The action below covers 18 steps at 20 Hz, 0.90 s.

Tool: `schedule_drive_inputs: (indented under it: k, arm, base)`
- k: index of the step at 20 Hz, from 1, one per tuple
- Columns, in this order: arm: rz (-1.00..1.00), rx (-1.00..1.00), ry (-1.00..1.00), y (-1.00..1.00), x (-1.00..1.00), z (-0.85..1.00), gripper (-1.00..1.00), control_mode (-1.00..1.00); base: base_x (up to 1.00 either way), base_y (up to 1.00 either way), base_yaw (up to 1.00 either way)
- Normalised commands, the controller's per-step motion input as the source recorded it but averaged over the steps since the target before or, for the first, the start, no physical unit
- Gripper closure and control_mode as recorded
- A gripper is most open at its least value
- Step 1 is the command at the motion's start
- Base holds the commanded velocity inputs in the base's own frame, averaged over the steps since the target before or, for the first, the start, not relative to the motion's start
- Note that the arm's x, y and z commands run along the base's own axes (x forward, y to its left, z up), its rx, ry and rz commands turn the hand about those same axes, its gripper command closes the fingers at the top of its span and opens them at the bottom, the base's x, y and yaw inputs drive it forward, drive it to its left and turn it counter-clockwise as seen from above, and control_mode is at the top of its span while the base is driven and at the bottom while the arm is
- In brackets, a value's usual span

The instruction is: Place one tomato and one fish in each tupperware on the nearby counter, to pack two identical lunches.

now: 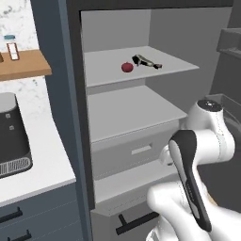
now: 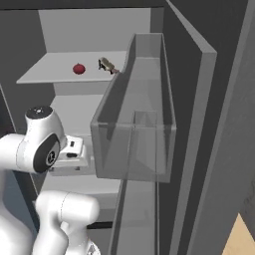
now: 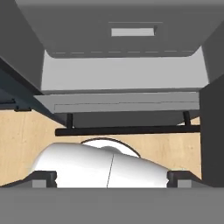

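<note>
A small red tomato lies on the upper grey shelf of an open cabinet. Just to its right on the same shelf lies a slender fish. My gripper hangs well below that shelf, pointing down at a lower grey drawer front and a black bar handle. Its fingertips stand wide apart, open, with nothing between them. The white counter runs along the left. The tupperware is out of view.
A black kitchen appliance stands on the counter at the left. Above it, a wooden wall shelf carries a small jar. The open door with its clear bin stands close on the right. A second grey shelf is bare.
</note>
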Motion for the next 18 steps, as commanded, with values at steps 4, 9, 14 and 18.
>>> schedule_drive_inputs:
  k: [4, 9, 14, 18]
  arm:
    - [0.00, -0.06, -0.49, 0.01, -0.02, 0.57, -1.00, -1.00]
    - [0.00, -0.01, -0.50, 0.00, 0.11, 0.90, -1.00, -1.00]
    - [0.00, 0.00, -0.47, -0.02, 0.39, 1.00, -1.00, -1.00]
    - [0.00, 0.00, -0.46, -0.11, 0.58, 1.00, -1.00, -1.00]
  base:
    - [0.00, 0.00, 0.00]
    - [0.00, 0.00, 0.00]
    - [0.00, 0.00, 0.00]
    - [0.00, 0.00, 0.00]
